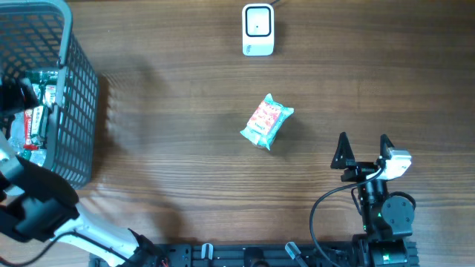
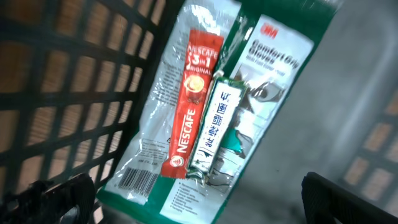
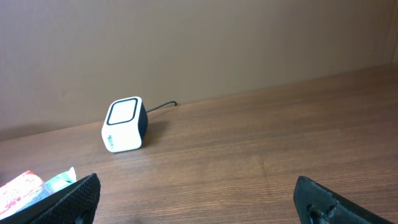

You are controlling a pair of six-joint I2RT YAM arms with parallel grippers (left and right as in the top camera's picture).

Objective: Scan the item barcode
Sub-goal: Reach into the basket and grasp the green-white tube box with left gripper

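Right pincer [image 1: 364,142]: mine, spread wide and empty, by the table's [image 1: 185,111] near edge, right side.
Left pincer [image 2: 193,196]: spread wide, empty, above the basket [image 1: 80,111] at the left edge, about midway along it.
Basket: a red sachet [image 2: 189,106] and a white sachet [image 2: 217,124] lie on a flat green pack [image 2: 277,68]. A barcode [image 2: 134,179] shows on clear film by the red sachet's end.
Item: probably the red sachet beneath me; another packet [image 1: 267,122] lies mid-table, alone.
Handling: I judge it light, limp and slick. Pinch across its narrow middle, leaving the barcode uncovered.
Scanner [image 1: 258,30]: far edge, middle.
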